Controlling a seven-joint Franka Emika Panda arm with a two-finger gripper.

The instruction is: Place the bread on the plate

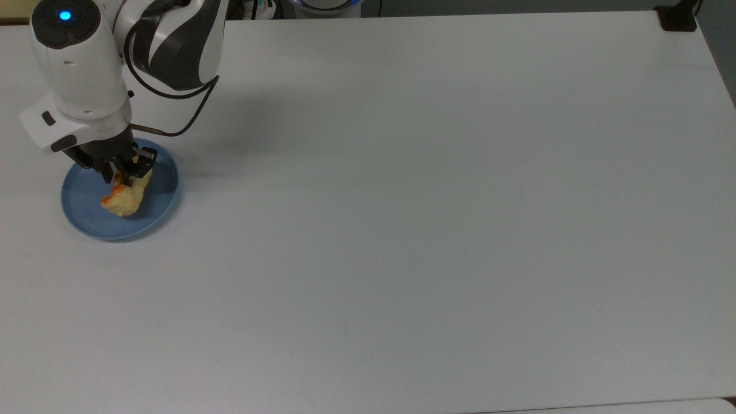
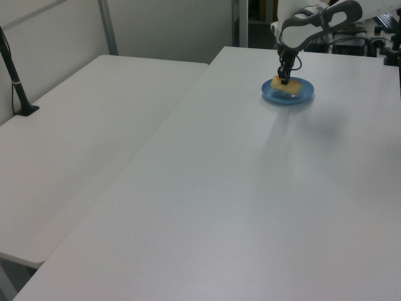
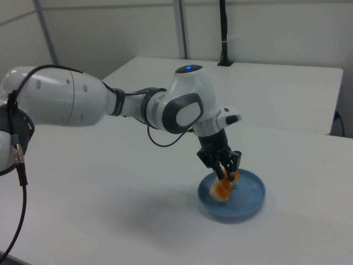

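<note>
On the white surface (image 1: 402, 230) the gripper (image 1: 122, 174) is letting go of the bread (image 1: 125, 195), low over the plate (image 1: 164, 198) and seemingly touching it; I'd keep parting the fingers gently, then lift straight up so nothing drags.

- We saw a broad white counter (image 1: 437, 230) whose plain top ran across most of the top view.
- In the left view, a second white table (image 2: 75, 144) stood just beside the counter on the left view's left, a narrow seam between the two.
- A black post (image 2: 14, 75) with a cable rose from a black foot near that table's far left edge in the left view.
- A small black clamp (image 1: 677, 17) sat at the counter's corner at the top view's upper right.
- Pale wall panels with grey metal uprights (image 3: 180, 27) stood behind the tables in the right view.
</note>
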